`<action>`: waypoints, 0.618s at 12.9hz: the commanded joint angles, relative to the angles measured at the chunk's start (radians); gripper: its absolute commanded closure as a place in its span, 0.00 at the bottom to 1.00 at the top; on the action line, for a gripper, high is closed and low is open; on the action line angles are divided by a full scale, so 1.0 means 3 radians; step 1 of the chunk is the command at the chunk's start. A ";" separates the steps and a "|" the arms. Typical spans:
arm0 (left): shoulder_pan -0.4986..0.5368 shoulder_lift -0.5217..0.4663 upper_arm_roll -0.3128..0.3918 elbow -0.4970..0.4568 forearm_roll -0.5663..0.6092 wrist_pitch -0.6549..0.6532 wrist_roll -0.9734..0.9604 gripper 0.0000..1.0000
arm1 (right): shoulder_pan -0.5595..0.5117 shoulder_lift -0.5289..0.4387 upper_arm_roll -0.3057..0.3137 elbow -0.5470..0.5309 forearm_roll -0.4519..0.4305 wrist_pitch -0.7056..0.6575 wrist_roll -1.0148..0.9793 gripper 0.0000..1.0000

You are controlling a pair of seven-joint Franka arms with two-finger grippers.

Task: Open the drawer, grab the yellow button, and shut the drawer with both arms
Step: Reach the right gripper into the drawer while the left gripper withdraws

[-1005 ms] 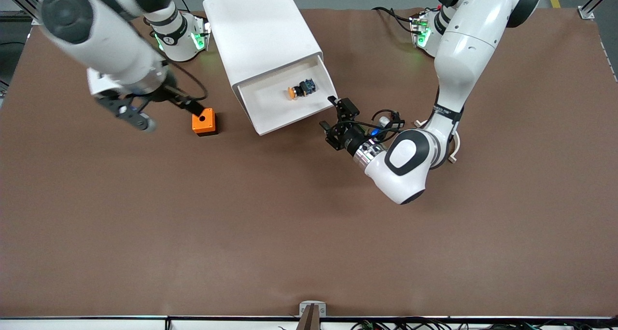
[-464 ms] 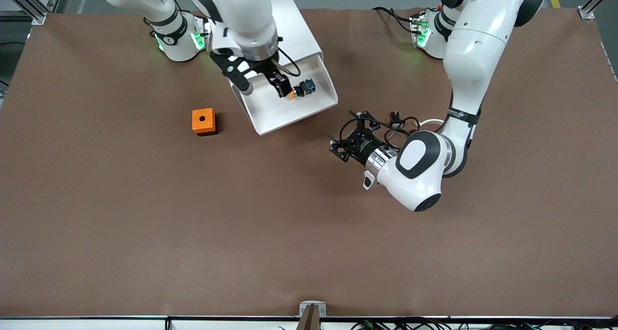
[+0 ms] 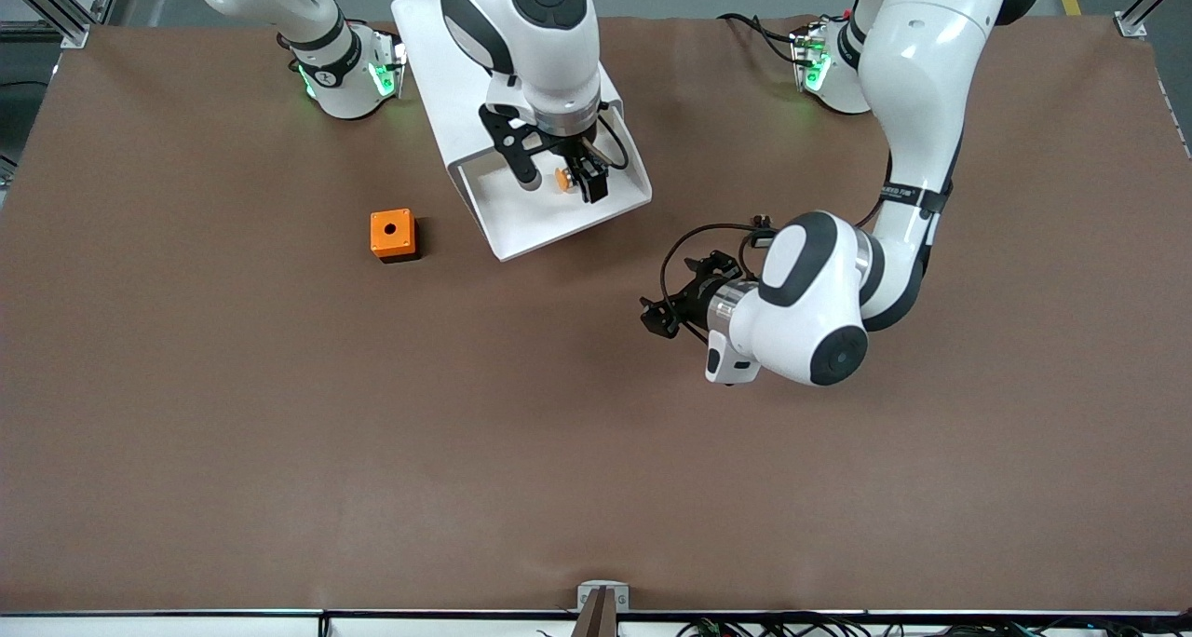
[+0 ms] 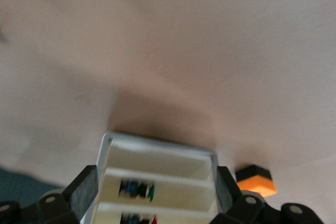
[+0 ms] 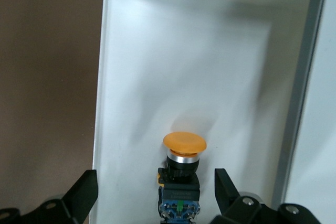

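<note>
The left gripper [image 3: 663, 314] hung well above bare table [image 3: 279, 432], nearer the front camera than the cabinet [image 3: 503, 69], toward the left arm's end. Its fingers stood wide apart and held nothing; the left wrist view, though blurred, showed them framing the cabinet's open front from a distance. This arm was moving.

The orange box [image 3: 392, 235] sat on the table toward the right arm's end, well apart from both grippers.

The drawer [image 3: 521, 227] stood pulled out of the cabinet's top, so the opening step was judged complete. The button [image 5: 181, 174] lay on the drawer floor, orange cap pointing toward the drawer's side wall on the right arm's side.

The right gripper [image 3: 557, 179] was still above the button, coming down over it. Its fingers [image 5: 81, 195] stood wide open above the dark body, not touching it. Nothing was gripped.

The step in hand was judged to be taking the button. The next move called for lowering and closing squarely on the body below the cap, then lifting straight clear of the drawer walls. The fingertips were not yet low enough.
</note>
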 commanded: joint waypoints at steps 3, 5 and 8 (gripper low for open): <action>-0.0270 -0.0225 -0.0002 -0.0117 0.0829 0.0517 -0.0010 0.01 | 0.0135 0.0087 -0.0047 0.0042 -0.0049 0.0023 0.0302 0.02; -0.0327 -0.0235 -0.0002 -0.0117 0.1024 0.0640 -0.0031 0.01 | 0.0191 0.0123 -0.0047 0.0042 -0.0049 0.0028 0.0348 0.02; -0.0383 -0.0246 -0.0007 -0.0106 0.1244 0.0682 -0.0056 0.00 | 0.0258 0.0210 -0.0047 0.0042 -0.0054 0.0110 0.0389 0.04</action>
